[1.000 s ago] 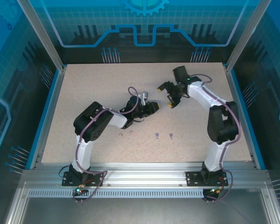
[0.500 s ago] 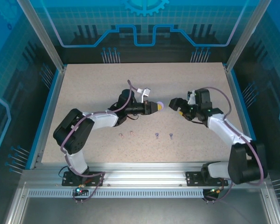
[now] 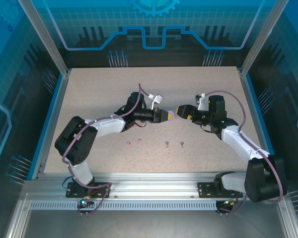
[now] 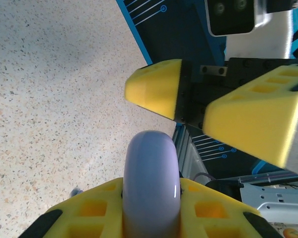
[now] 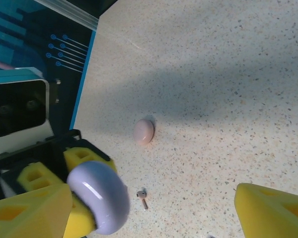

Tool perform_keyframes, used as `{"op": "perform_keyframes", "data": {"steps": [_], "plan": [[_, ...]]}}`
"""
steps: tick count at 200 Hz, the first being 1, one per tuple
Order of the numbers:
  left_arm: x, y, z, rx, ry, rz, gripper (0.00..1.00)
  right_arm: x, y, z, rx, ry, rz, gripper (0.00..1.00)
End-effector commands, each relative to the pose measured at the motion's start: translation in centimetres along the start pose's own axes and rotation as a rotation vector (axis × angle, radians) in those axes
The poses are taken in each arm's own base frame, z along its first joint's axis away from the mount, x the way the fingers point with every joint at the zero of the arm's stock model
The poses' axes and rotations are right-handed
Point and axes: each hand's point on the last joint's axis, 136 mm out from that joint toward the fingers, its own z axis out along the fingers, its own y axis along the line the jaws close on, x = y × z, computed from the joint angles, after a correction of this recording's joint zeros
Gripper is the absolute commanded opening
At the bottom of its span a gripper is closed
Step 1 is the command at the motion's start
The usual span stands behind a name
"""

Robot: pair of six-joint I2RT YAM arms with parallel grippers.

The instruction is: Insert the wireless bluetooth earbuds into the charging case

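Left end effector (image 3: 167, 115) is pinched tight on the rounded lilac plastic charging case (image 3: 172, 114), held mid-air over the middle of the speckled beige tabletop (image 3: 89, 89). Right end effector (image 3: 181, 111) faces it with its yellow fingers spread wide, tips just beside the case. From the left wrist I see a gap between them, no contact.

The earbuds lie flat in a loose row on my side of both end effectors: two pale pink stemmed earbuds (image 3: 129, 143) on the left, two purple stemmed earbuds (image 3: 167, 144) on the right, small gaps inside each pair. The row sits well in from the near aluminium rail (image 3: 149, 184).

The right wrist shows a small pale pink rounded case (image 5: 143, 131) lying on the tabletop in shadow, inboard of the blue side rail (image 5: 84, 89).

There's open surface toward the far edge and along both sides. The tight spot is between the two end effectors.
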Motion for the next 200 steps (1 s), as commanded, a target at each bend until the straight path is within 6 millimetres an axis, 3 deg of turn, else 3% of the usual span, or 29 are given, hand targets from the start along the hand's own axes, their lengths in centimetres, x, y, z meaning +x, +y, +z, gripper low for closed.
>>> {"op": "perform_keyframes", "data": {"steps": [1,22,150,200], "plan": [[-0.8,-1.4,-0.2,0.034,0.008,0.056,0.0,0.3,-0.6,0.9,0.018,0.021,0.113,0.85],[-0.8,-1.1,0.1,0.032,0.009,0.054,0.0,0.4,-0.5,1.4,0.004,0.018,0.184,0.84],[-1.3,0.5,0.5,-0.01,-0.016,0.046,0.0,0.5,1.1,1.3,0.084,0.046,0.236,0.83],[-2.3,1.8,0.4,-0.087,-0.079,0.082,0.0,0.9,-0.1,2.3,0.228,0.059,0.541,0.83]]}}
